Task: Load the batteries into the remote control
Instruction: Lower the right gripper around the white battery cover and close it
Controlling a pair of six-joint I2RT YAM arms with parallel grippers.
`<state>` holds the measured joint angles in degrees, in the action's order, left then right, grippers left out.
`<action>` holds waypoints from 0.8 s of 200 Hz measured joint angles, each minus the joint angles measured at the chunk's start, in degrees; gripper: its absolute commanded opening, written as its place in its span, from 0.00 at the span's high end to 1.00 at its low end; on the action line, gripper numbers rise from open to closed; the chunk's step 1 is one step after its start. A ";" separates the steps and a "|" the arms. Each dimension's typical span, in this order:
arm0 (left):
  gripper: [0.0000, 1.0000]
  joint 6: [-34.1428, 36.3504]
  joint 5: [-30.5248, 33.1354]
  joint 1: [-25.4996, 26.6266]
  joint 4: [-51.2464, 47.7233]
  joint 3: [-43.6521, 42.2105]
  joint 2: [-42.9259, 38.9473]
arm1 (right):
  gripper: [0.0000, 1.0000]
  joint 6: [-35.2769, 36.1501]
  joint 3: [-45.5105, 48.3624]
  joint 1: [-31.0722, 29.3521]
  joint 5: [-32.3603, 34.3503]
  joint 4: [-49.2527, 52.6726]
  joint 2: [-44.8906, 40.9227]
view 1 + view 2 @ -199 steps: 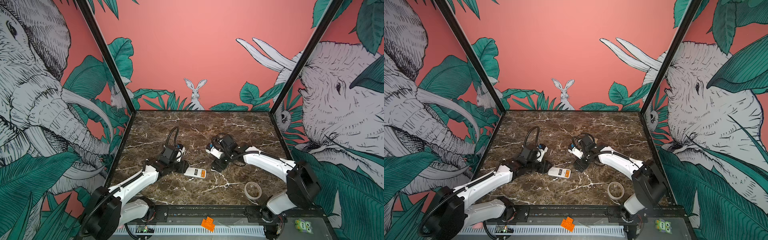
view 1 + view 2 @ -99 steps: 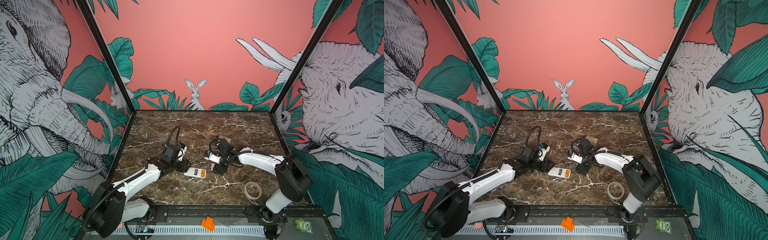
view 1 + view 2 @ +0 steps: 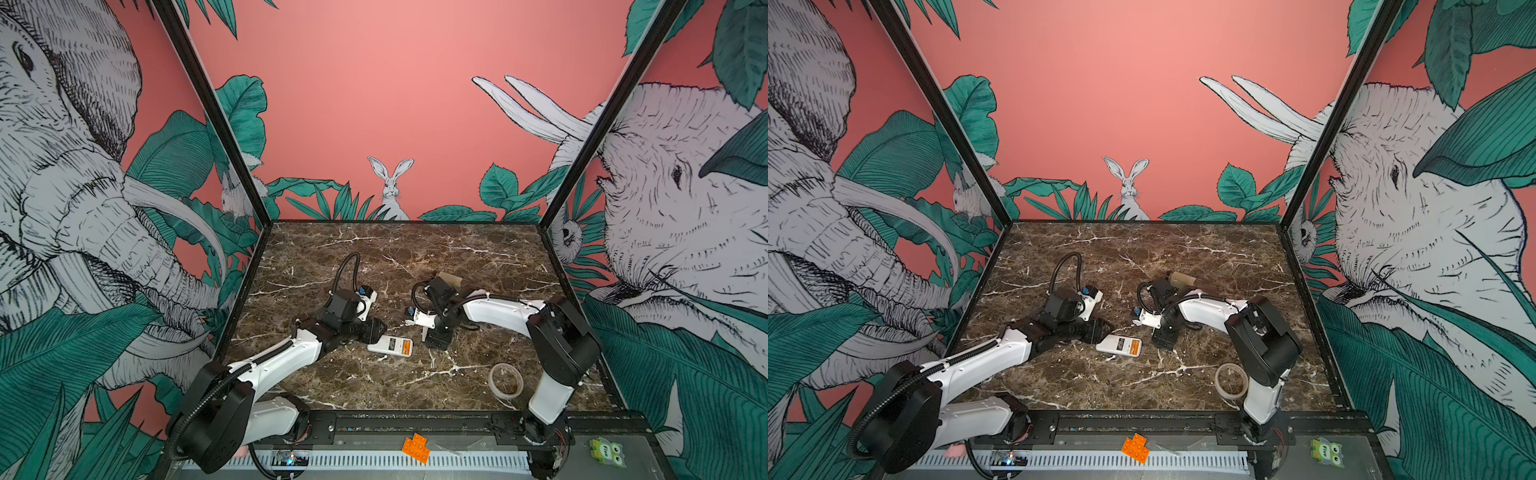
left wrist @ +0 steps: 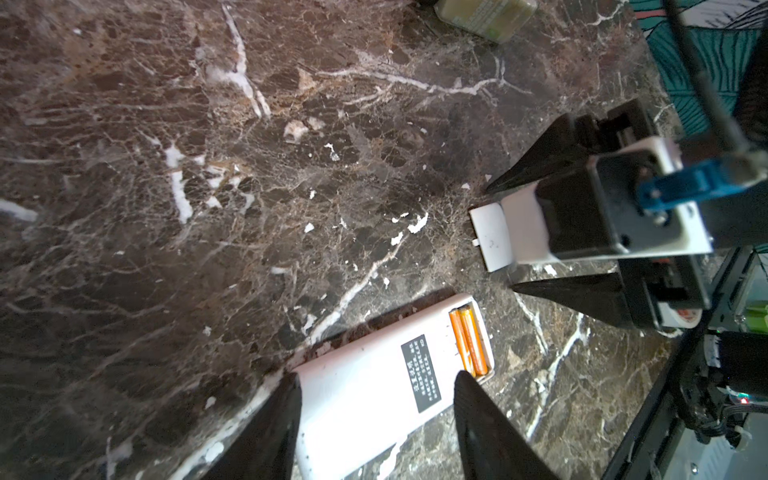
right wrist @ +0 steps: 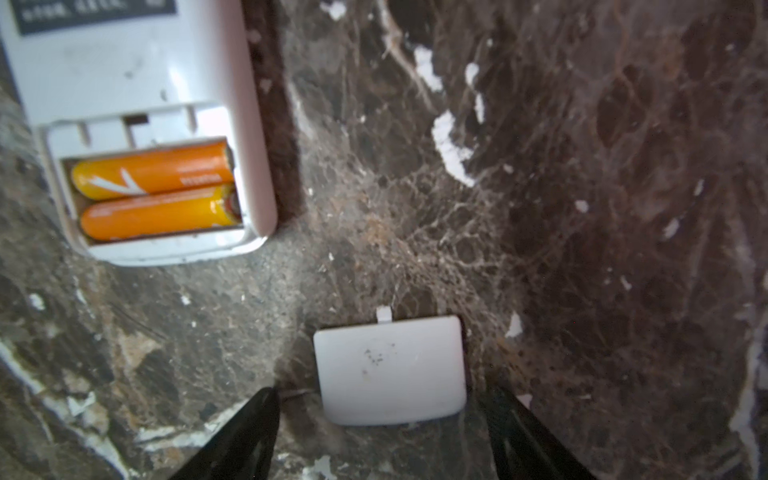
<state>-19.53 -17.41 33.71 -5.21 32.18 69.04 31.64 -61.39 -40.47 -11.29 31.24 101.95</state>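
The remote control [image 3: 390,345] [image 3: 1119,345] lies back up on the marble, white with a dark label. Its end compartment is uncovered, and the two orange batteries [image 5: 153,191] [image 4: 467,345] lie in it side by side. My left gripper [image 4: 374,376] [image 3: 376,330] is part open above the remote control [image 4: 365,399], not gripping it. A small white battery cover [image 5: 390,370] [image 4: 492,241] lies flat on the table just past the remote's open end. My right gripper [image 5: 378,395] [image 3: 436,336] is open and straddles the cover, with a gap on both sides.
A clear tape roll [image 3: 505,380] [image 3: 1231,380] lies at the front right, by the right arm's base. A beige block [image 3: 451,279] [image 3: 1181,279] sits behind the right wrist. An orange toy brick [image 3: 415,448] and a green owl toy [image 3: 606,453] rest on the front rail.
My right gripper has come slightly forward and lower over the white cover, and its jaws have narrowed a little. The left gripper and the remote have stayed where they were.
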 measured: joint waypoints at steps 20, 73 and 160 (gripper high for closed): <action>0.41 0.02 0.04 0.00 -0.02 -0.04 -0.87 | 0.26 0.57 -0.81 -0.04 0.52 0.74 0.70; 0.41 0.02 0.20 0.00 -0.07 -0.09 -1.62 | 0.34 1.42 -1.88 -0.11 1.22 1.38 1.51; 0.41 0.04 0.79 0.00 -0.96 -0.57 -2.60 | 0.48 2.25 -2.43 -1.66 1.79 2.51 1.88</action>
<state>-19.49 -16.62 33.71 -6.17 31.62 66.43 33.89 -63.81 -42.13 -9.50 33.76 103.83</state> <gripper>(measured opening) 0.595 0.530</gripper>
